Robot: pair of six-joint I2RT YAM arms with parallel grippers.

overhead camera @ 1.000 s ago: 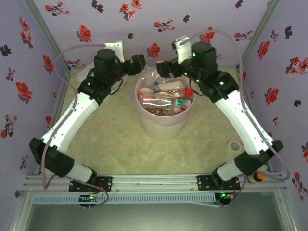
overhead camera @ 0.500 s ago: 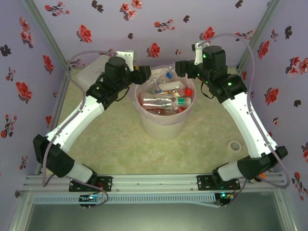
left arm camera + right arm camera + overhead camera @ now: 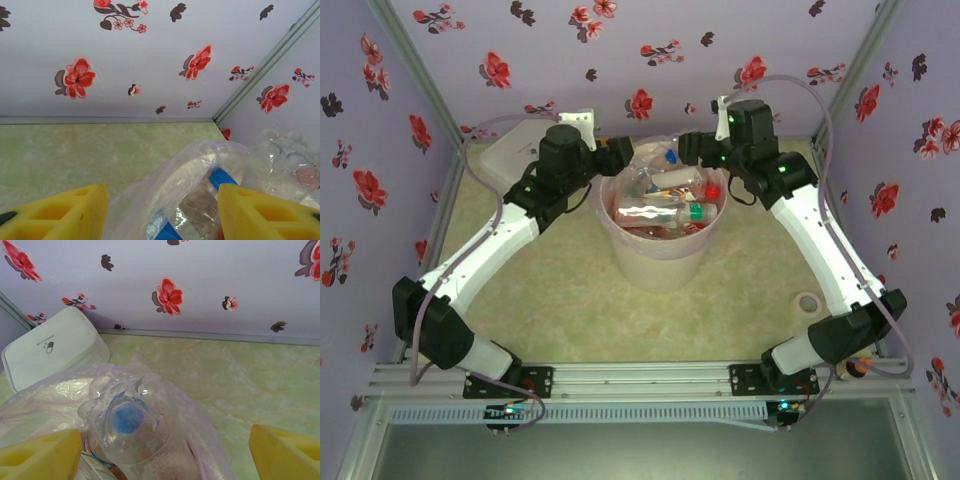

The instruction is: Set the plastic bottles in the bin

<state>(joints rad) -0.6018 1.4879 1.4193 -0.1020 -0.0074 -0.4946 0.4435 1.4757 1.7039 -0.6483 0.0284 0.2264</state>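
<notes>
The bin [image 3: 660,262], a pale bucket lined with a pinkish bag, stands mid-table, heaped with several plastic bottles [image 3: 665,200]. My left gripper [image 3: 621,154] hovers at its back-left rim and my right gripper [image 3: 686,147] at its back-right rim. In the left wrist view the yellow fingers [image 3: 65,215] stand apart, so the left gripper [image 3: 162,215] is open over the bag's rim [image 3: 165,175] and a blue-labelled bottle [image 3: 220,176]. The right gripper [image 3: 165,455] is wide open above a clear bottle's base [image 3: 132,422], touching nothing.
A white rounded case [image 3: 510,155] lies at the back left corner, also seen as the white case [image 3: 52,347] from the right wrist. A tape roll [image 3: 808,303] sits on the green table at right. Flowered walls close the back and sides.
The left gripper came down toward the bin's rim and its jaws narrowed. The right gripper drew back from over the bin to its rim, jaws closing slightly.
</notes>
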